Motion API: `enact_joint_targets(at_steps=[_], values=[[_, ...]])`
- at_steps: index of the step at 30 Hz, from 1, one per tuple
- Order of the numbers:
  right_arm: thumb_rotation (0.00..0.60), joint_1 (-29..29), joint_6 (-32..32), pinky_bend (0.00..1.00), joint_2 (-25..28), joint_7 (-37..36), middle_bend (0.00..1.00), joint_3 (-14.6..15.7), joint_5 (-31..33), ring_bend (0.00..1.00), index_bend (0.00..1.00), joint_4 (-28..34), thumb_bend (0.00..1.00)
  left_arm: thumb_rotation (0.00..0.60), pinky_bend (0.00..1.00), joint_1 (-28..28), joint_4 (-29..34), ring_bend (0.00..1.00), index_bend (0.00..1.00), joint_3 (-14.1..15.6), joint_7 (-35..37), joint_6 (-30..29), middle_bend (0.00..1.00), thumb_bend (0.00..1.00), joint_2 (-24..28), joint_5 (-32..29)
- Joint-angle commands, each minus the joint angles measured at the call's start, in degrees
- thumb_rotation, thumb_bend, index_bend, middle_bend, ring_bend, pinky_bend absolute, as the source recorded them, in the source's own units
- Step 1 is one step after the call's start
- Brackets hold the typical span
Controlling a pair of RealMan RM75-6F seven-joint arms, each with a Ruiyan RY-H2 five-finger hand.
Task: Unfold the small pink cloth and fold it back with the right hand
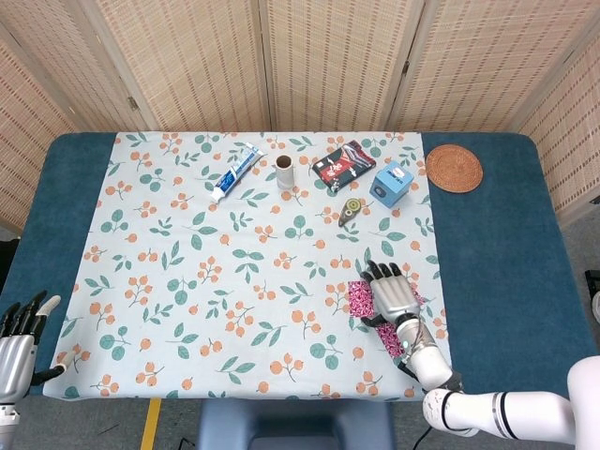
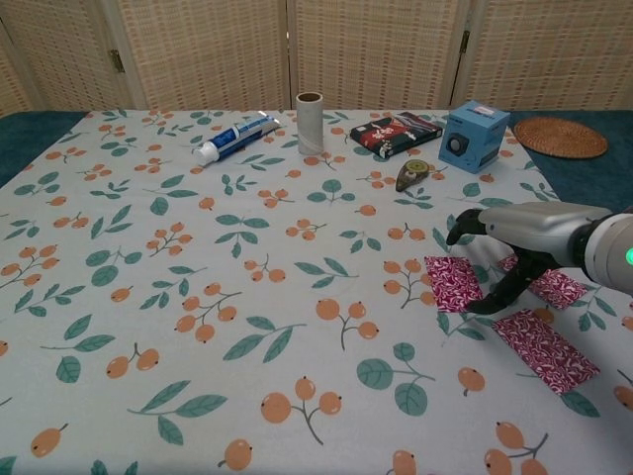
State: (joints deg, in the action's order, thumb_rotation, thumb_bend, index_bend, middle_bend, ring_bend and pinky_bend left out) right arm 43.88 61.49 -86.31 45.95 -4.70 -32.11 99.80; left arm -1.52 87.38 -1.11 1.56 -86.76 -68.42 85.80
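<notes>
My right hand (image 2: 506, 247) hangs just over the near-right part of the table (image 1: 487, 253), fingers (image 2: 463, 225) spread and curled downward, thumb reaching down toward the cloth; it has hold of nothing that I can see, and I cannot tell whether the thumb tip actually touches the fabric. Just to its left, on the floral tablecloth (image 1: 234, 272), lies a small pink cloth (image 2: 453, 283), flat, its long axis running near to far. Two more pink patterned pieces lie to the right: one under and beyond my wrist (image 2: 554, 287), another nearer the table's front edge (image 2: 544, 344), its long axis slanting from far-left to near-right. Farther off, along the far side, stand a blue box (image 2: 473, 137), a dark patterned packet (image 2: 396, 133), a cardboard tube (image 2: 310, 123) and a toothpaste tube (image 2: 235, 137). My left hand (image 1: 19, 342) rests at the near-left corner, fingers apart, holding nothing.
</notes>
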Motion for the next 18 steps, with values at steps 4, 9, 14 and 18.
enact_joint_targets(at_steps=[4, 9, 14, 18], values=[[0.432, 1.4, 0.2, 0.0, -0.9, 1.4, 0.0, 0.2, 1.5, 0.0, 0.13, -0.7, 0.27, 0.6, 0.0, 0.0, -0.1, 0.14, 0.14, 0.0, 0.0, 0.0, 0.08, 0.29, -0.1, -0.2], [0.433, 2.0, 0.4, 0.0, -1.4, 2.0, 0.01, 0.5, 2.3, 0.0, 0.13, -1.1, 0.27, 0.6, 0.0, 0.1, -0.2, 0.14, 0.14, 0.0, 0.0, 0.1, 0.08, 0.29, -0.1, -0.2], [0.434, 2.5, 0.7, 0.0, -1.8, 2.3, 0.01, 1.0, 2.6, 0.0, 0.13, -1.6, 0.27, 0.6, 0.0, 0.1, -0.2, 0.14, 0.15, 0.0, 0.0, 0.1, 0.08, 0.29, -0.1, -0.2], [0.432, 2.8, 1.1, 0.0, -2.2, 2.8, 0.01, 1.3, 2.8, 0.0, 0.13, -2.0, 0.27, 0.6, 0.0, 0.2, -0.2, 0.14, 0.14, 0.0, 0.0, 0.0, 0.08, 0.29, -0.1, -0.2]])
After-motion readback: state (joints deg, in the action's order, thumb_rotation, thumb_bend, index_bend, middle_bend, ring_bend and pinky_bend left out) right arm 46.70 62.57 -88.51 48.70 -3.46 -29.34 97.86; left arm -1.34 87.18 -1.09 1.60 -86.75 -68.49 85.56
